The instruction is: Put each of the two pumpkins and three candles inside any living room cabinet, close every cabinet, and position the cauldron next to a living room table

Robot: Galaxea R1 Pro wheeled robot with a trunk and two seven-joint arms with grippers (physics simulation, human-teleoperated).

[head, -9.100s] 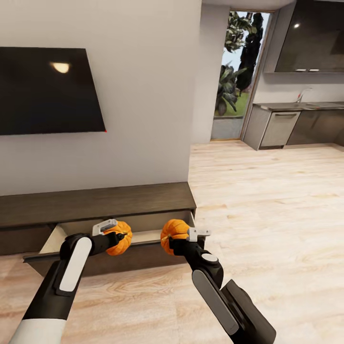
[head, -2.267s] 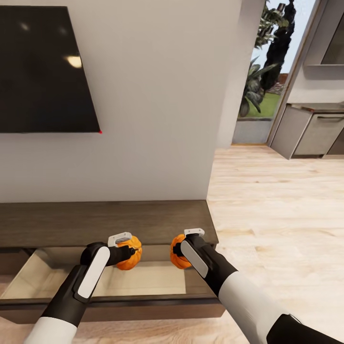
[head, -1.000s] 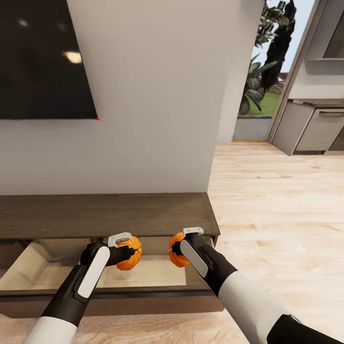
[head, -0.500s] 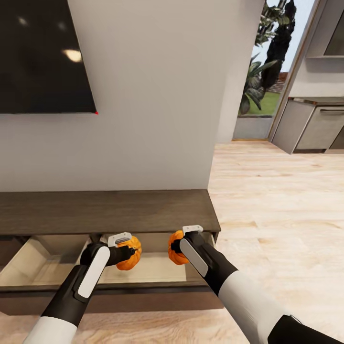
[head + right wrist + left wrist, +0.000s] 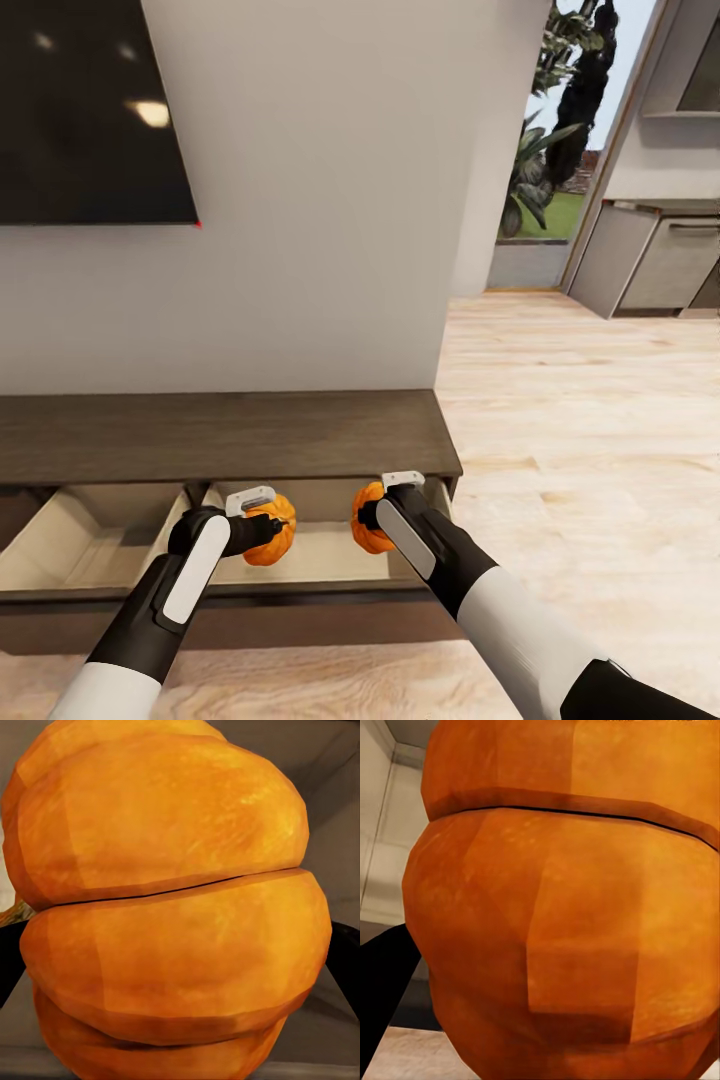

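Because both pumpkins belong inside, I am holding one in my left gripper (image 5: 262, 528) and one in my right gripper (image 5: 372, 518), each hovering over the cabinet's (image 5: 220, 436) open drawer (image 5: 110, 545).

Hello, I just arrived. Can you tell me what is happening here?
The robot holds one pumpkin in each pincer, the left pincer on the left pumpkin and the right pincer on the right pumpkin. Both hang over the open drawer of the dark wooden cabinet below the TV, not yet released.
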